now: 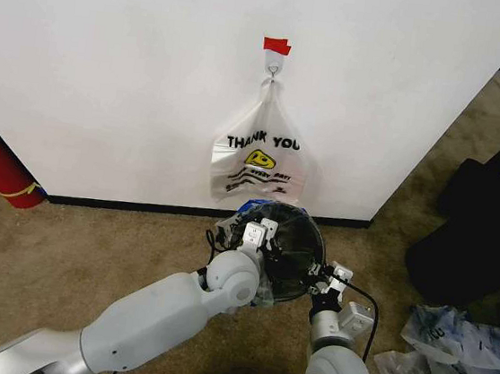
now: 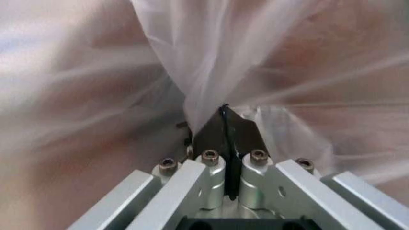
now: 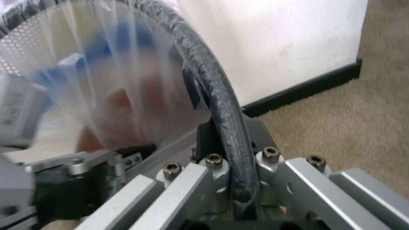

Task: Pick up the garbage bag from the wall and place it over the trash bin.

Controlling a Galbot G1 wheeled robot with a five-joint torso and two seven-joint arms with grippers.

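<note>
Nearest the robot, the right gripper (image 1: 321, 285) sits at the near right edge of the trash bin (image 1: 309, 239); in the right wrist view its jaws are closed on the bin's dark rim (image 3: 223, 129), which runs straight down between the fingers (image 3: 271, 165). Just to its left, the left gripper (image 1: 256, 234) reaches over the bin's left side, and the left wrist view shows its black fingertips (image 2: 246, 129) pressed together with a gathered fold of the garbage bag (image 2: 204, 62) pinched between them — thin, see-through film fanning out from the pinch. That bag lies at the bin itself, its clear plastic with blue patches draped inside and over the rim beside both grippers. The bin stands on brown carpet (image 1: 63, 238), close to the black baseboard (image 1: 139, 206). Behind it rises the wall (image 1: 110, 63), where a white "THANK YOU" bag (image 1: 261, 157) hangs from a small hook (image 1: 273, 64) under a strip of red tape (image 1: 277, 45) — its bottom edge just above the bin's far rim.
</note>
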